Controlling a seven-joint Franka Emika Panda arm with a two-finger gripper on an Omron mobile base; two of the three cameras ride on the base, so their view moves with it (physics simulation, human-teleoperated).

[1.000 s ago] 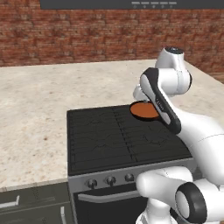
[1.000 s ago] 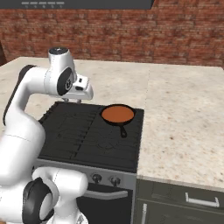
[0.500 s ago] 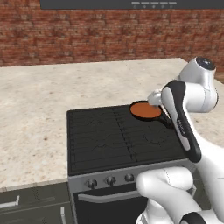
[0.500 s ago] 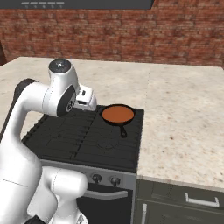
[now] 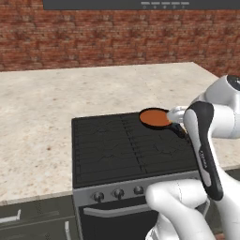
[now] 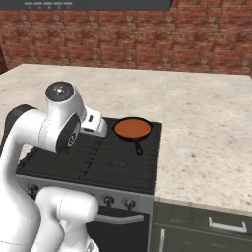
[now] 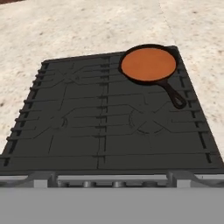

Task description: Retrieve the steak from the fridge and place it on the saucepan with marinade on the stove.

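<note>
Sitting on the stove's [image 7: 105, 127] back right burner, the saucepan [image 7: 149, 65] holds only orange-brown marinade [image 5: 153, 116], its handle pointing forward, while the gripper's grasp state cannot be told.

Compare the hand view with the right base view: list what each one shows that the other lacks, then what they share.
Hand view alone: the stove seen from above and from the front, all its grates laid out.

Right base view alone: the brick wall, the dark hood edge at the top, the stove knobs, the oven handle, the cabinet drawer to the stove's right, and the arm.

Both: the saucepan on the back right burner, its handle pointing to the stove's front, the marinade in it with no steak, and the counter.
</note>
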